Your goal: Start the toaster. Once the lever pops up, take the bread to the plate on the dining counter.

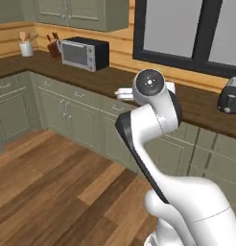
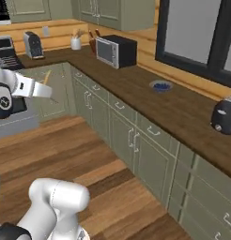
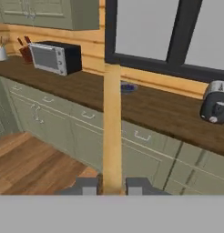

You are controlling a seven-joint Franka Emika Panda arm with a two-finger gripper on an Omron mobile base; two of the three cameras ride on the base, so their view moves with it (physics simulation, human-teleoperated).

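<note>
My gripper (image 3: 111, 185) is shut on the bread (image 3: 112, 127), a thin light-tan slice that I see edge-on as an upright strip rising between the fingertips. In the right base view the gripper (image 2: 47, 91) hangs at the far left over the wood floor, with the bread (image 2: 46, 78) sticking up from it. The silver toaster (image 3: 215, 107) with its black end panel stands far off on the windowed counter, at the right (image 1: 230, 96) (image 2: 224, 116). The plate and the dining counter are out of view.
Green cabinets run under the dark windowed counter (image 2: 136, 89). On it stand a microwave (image 2: 116, 50), a grey bowl of blue berries (image 2: 160, 86), a knife block and a utensil cup. A second appliance (image 2: 33, 44) sits far left. Open wood floor (image 1: 53, 182) lies in front.
</note>
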